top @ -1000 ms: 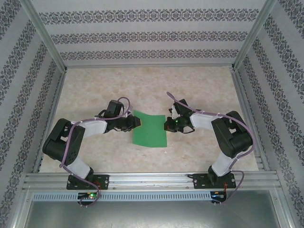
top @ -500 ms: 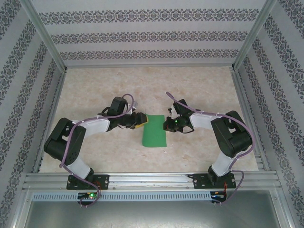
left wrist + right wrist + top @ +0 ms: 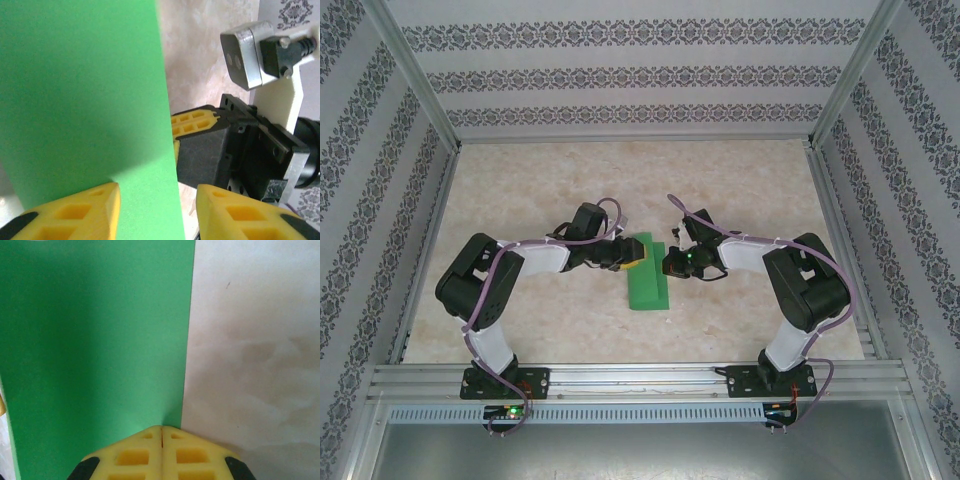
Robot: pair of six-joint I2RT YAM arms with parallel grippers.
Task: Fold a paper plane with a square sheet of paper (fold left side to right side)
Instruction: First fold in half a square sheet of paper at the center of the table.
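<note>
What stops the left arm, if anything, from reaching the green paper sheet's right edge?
Little; likely yes: left gripper hovers over the sheet; only the shut right gripper, pressing that edge, crowds it.

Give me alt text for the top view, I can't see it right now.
A green paper, folded to a narrow strip, sits mid-table between two arms. The left gripper is at its far left corner, and the right gripper is at its right edge.
</note>
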